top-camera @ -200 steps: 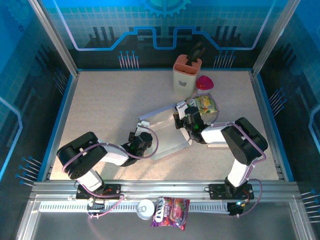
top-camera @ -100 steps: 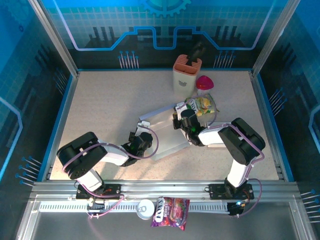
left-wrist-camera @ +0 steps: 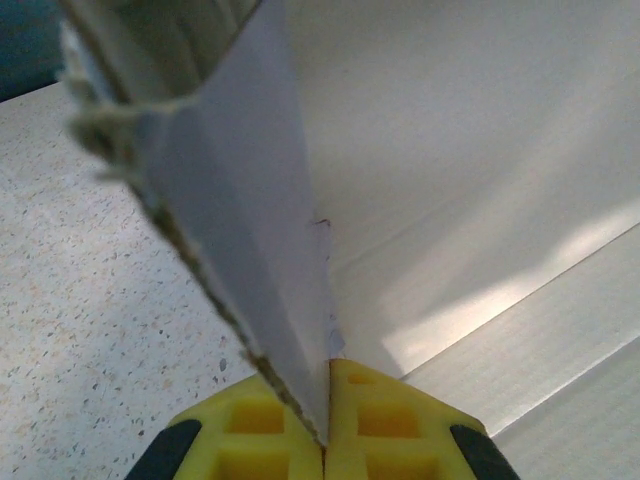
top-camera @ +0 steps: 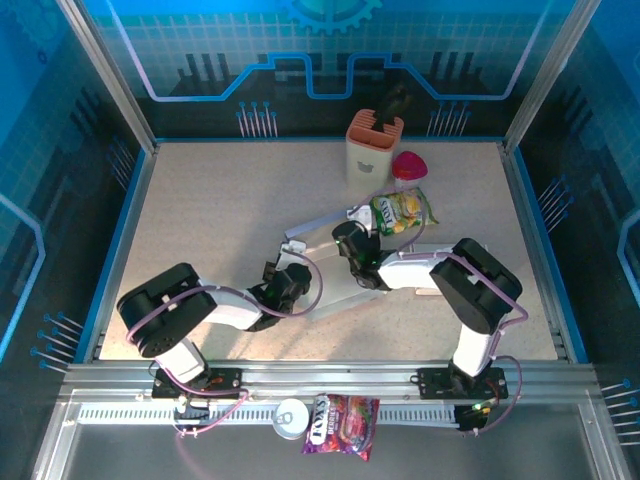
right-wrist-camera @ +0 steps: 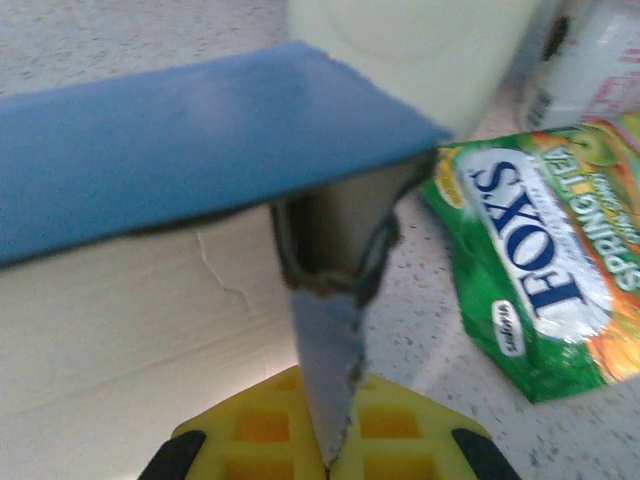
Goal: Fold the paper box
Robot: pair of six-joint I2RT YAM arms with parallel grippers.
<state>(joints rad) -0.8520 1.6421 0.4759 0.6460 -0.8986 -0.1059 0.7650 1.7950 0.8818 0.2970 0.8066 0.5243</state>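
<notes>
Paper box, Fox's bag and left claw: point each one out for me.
paper box [top-camera: 322, 250], top external view, on its grey panel between the arms.
Fox's bag [right-wrist-camera: 545, 270], right wrist view, on the printed logo.
left claw [left-wrist-camera: 326, 420], left wrist view, where the yellow fingertips pinch the box edge.

The candy bag [right-wrist-camera: 545, 270] gets chopped off at the right edge, the white container [right-wrist-camera: 585, 60] behind it is all blurry, and the arms cover much of the box [top-camera: 322, 255] from above.

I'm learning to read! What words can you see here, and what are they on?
"FOX'S": on the green candy bag.
"SPRINGTEA": on the same bag, along its side.
Purple bag: its lettering is too small to read surely.
White container: its pink print is too blurred to read.
</notes>
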